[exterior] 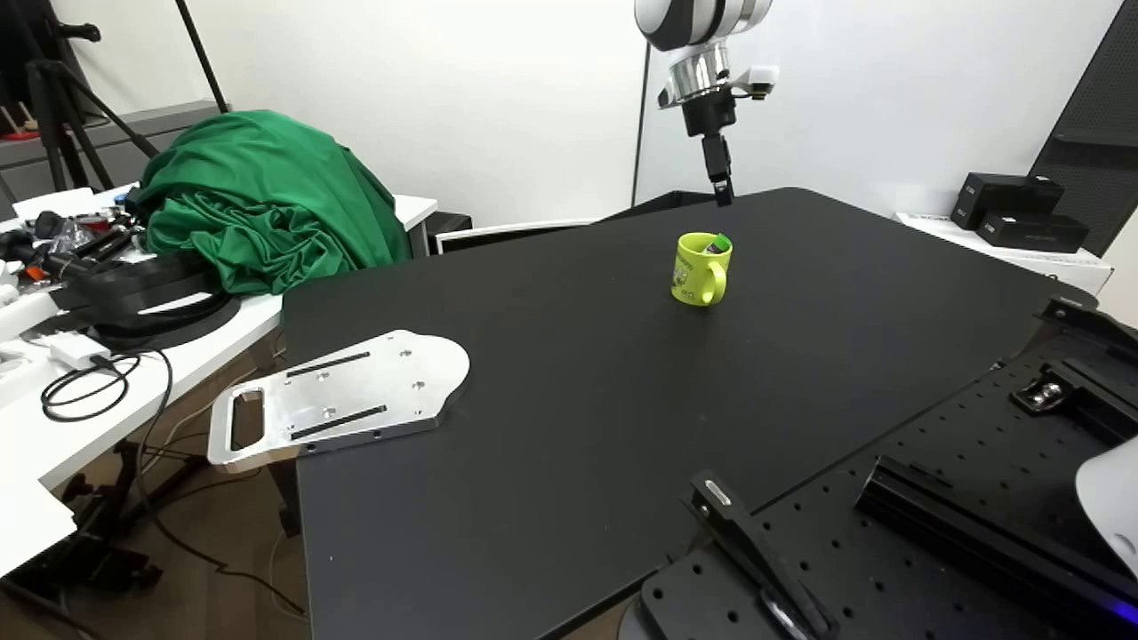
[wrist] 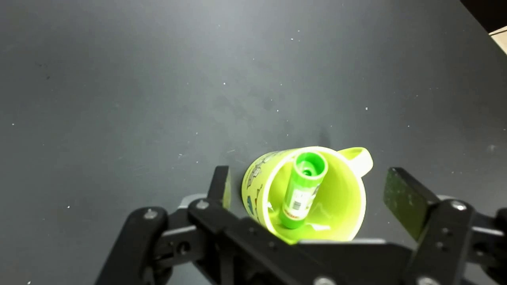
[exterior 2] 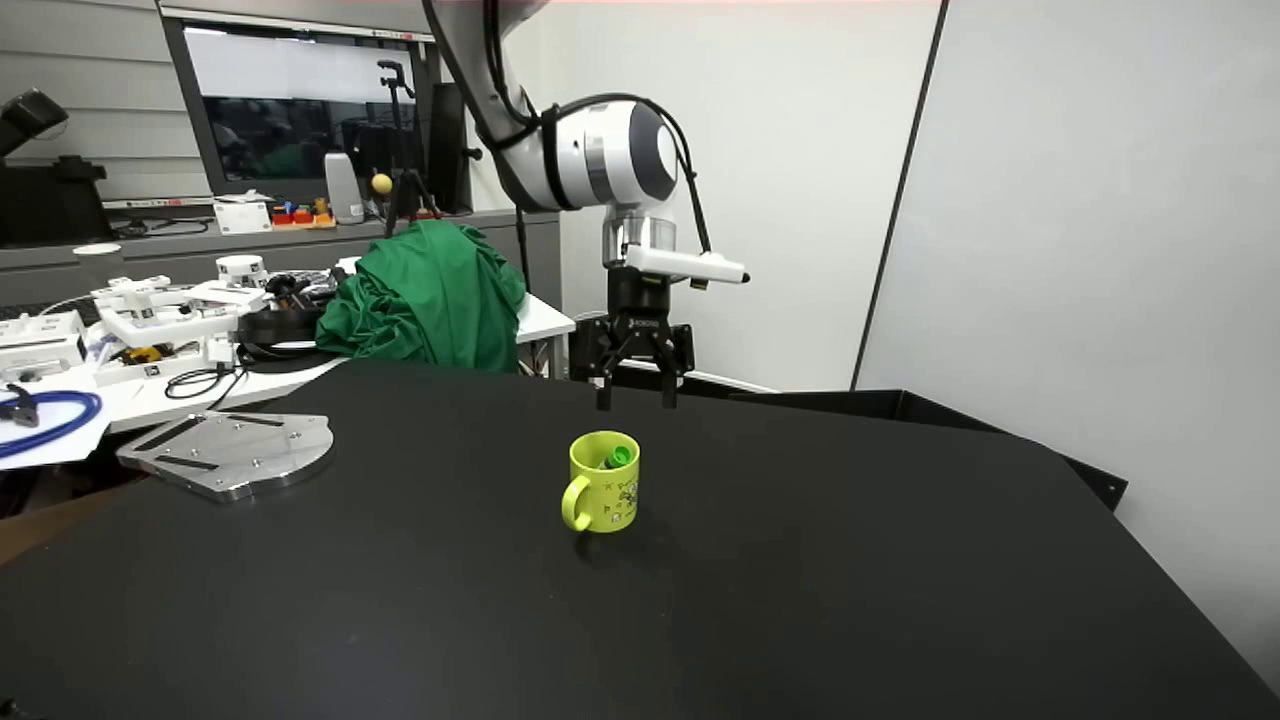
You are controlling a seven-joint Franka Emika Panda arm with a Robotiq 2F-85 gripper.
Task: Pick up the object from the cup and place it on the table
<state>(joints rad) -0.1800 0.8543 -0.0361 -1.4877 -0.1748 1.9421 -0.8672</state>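
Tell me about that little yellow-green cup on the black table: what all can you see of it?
The short, cylindrical yellow-green cup looks like plastic, with one loop handle of the same colour and small printed drawings on its outside. It stands upright on the matte black tabletop, mouth up. A slender green tube with a pale label leans inside it, top end near the rim. The open, black two-fingered gripper hangs above, not touching the cup.

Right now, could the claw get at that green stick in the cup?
Probably yes: the claw is open, and nothing covers the stick. It leans close to one side of the cup, though, which could crowd the fingers.
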